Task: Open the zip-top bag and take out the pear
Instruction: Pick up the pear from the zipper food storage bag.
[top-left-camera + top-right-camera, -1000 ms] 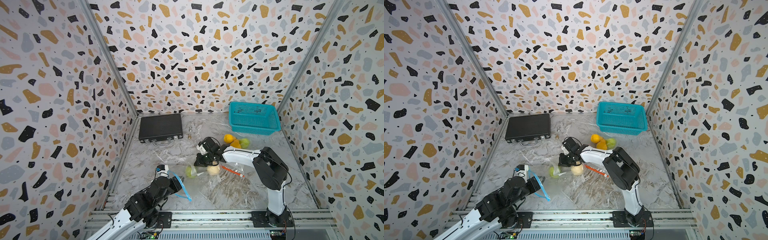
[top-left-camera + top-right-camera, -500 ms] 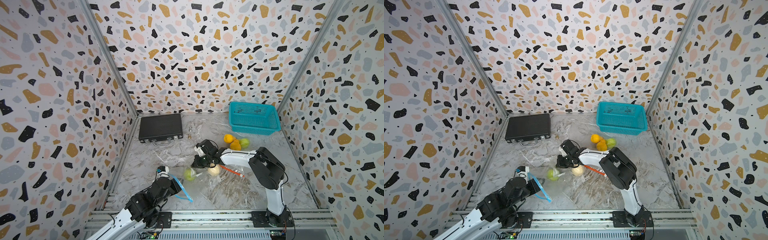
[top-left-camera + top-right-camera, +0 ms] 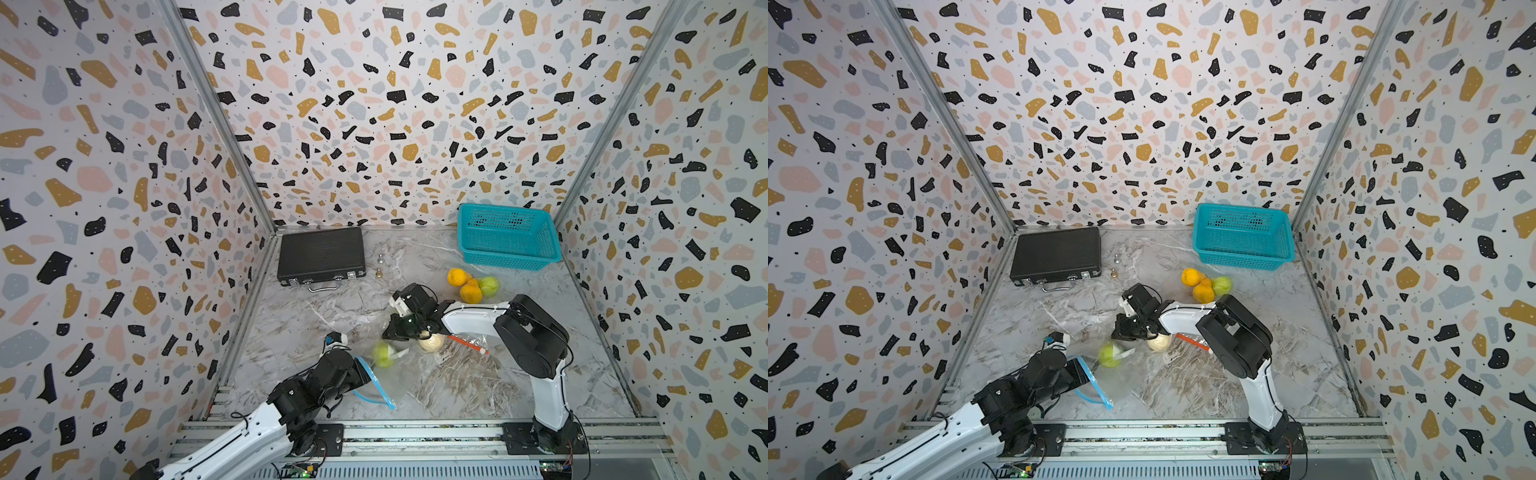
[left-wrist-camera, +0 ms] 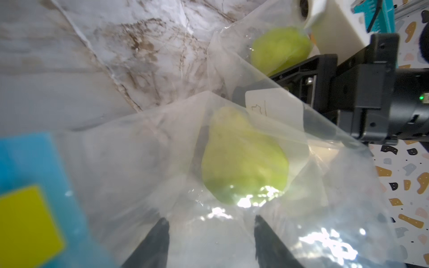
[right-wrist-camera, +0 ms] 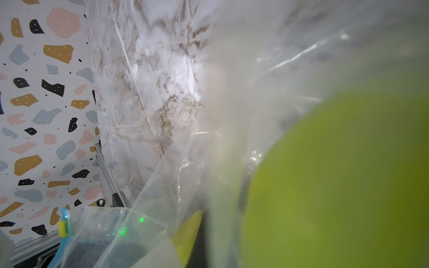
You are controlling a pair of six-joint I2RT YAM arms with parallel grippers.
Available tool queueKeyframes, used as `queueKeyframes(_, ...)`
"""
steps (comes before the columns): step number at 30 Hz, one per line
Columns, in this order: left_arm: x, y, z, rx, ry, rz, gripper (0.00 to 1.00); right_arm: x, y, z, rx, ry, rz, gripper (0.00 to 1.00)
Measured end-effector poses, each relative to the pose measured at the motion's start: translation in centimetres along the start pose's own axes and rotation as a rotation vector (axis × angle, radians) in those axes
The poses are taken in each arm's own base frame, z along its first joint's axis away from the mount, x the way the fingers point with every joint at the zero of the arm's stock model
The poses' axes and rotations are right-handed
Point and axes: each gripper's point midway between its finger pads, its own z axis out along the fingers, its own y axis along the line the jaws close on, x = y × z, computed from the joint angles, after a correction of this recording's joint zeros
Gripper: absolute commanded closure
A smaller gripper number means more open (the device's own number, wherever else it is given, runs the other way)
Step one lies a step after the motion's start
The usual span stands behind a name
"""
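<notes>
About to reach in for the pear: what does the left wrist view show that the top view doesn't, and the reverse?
Only left wrist: the left end effector, fingertips apart, with the pear ahead of them behind clear film, and a yellow slider on the zip. Only top: the case, the left arm and where the bag lies on the table. Both: pear, bag, blue zip, right end effector.

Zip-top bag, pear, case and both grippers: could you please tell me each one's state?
zip-top bag, mouth open
pear, inside the bag
left gripper, open, at the bag's mouth
right gripper, shut on the bag's far end
black case, closed, lying flat
</notes>
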Motion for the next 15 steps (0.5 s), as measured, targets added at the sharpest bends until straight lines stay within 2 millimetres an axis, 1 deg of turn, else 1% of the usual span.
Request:
queueKeyframes(5, -0.3, -0.9, 0.9, 0.013, 0.001, 0.001, 0.33, -0.1, 0.1, 0.1, -0.012, -0.008, 0.001, 1.0)
queueKeyframes(12, -0.5, -1.9, 1.8, 0.011, 0.015, 0.023, 0.32, -0.1, 0.1, 0.3, -0.023, -0.01, -0.003, 1.0)
queueKeyframes(15, -0.9, -2.8, 2.0, 0.012, 0.02, 0.037, 0.31, -0.3, 0.2, 0.3, -0.028, -0.014, -0.007, 1.0)
